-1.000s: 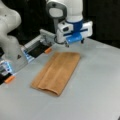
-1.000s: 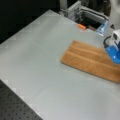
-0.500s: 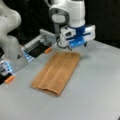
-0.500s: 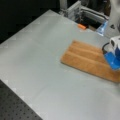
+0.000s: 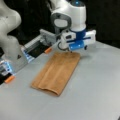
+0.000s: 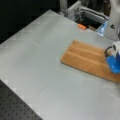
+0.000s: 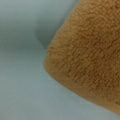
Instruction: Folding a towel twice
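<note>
lying flat on the grey table (image 5: 100, 85), the towel (image 5: 57, 73) was a long tan strip, already folded to a narrow rectangle, with lengthwise ridges showing in both front views. in a front view it ran from the lower left up toward the gripper (image 5: 72, 51), whose blue and white body hung just over the strip's far short edge. in a front view the towel (image 6: 87, 59) stretched toward the right, where the gripper (image 6: 113, 62) sat over its end. the claw was wide open. the wrist view showed a rounded fuzzy corner of the towel (image 7: 90, 57) against the table (image 7: 22, 82). a small orange piece (image 5: 48, 50) lay near the strip's far end, on the table's edge
</note>
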